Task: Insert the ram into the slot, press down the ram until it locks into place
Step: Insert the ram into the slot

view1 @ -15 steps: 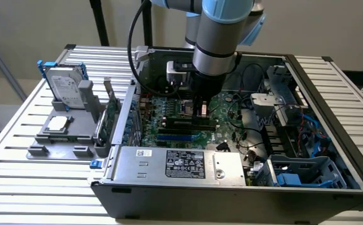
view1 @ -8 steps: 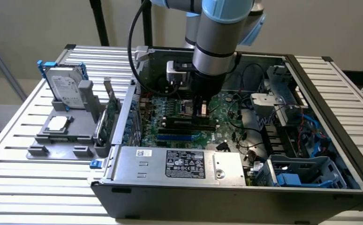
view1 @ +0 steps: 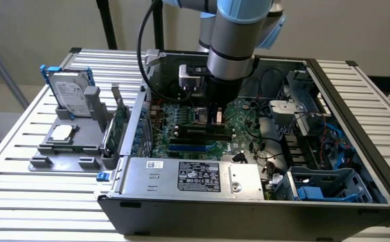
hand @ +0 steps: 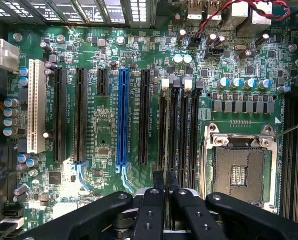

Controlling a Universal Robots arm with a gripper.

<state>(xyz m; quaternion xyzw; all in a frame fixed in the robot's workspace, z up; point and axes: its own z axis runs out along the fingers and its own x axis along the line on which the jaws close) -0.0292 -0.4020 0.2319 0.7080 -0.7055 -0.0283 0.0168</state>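
Ram point(hand: 166, 159) seen edge-on here, just a thin pale strip pinched between the gripper point(hand: 165, 181) fingertips. Lined up along the slot point(hand: 162, 125), the one nearest the blue slot in the bank of four black memory sockets. Can't tell whether it's bottomed out in the slot or only resting on top. White latch tab at the far end of that slot and on one neighbour, dark tabs on the other two.

Fingers point(hand: 159, 180) nearly closed, only a sliver between them, clamped on the ram's two faces.

Right beside the memory bank on one side: open CPU socket point(hand: 239, 170) with its metal frame. On the other side a long black expansion slot, then the blue slot point(hand: 122, 117), then more black ones and a white slot point(hand: 35, 107). All on the green motherboard point(hand: 103, 150).

From the exterior view: arm straight down into the open computer case point(view1: 249, 214), gripper point(view1: 214, 120) low over the board among the dark sockets. Silver power supply point(view1: 188, 175) along the near edge of the case. Off to the exterior view's left, on the slatted table point(view1: 20, 201), a gray fixture point(view1: 60, 146) with a hard drive point(view1: 70, 96) propped upright in it.
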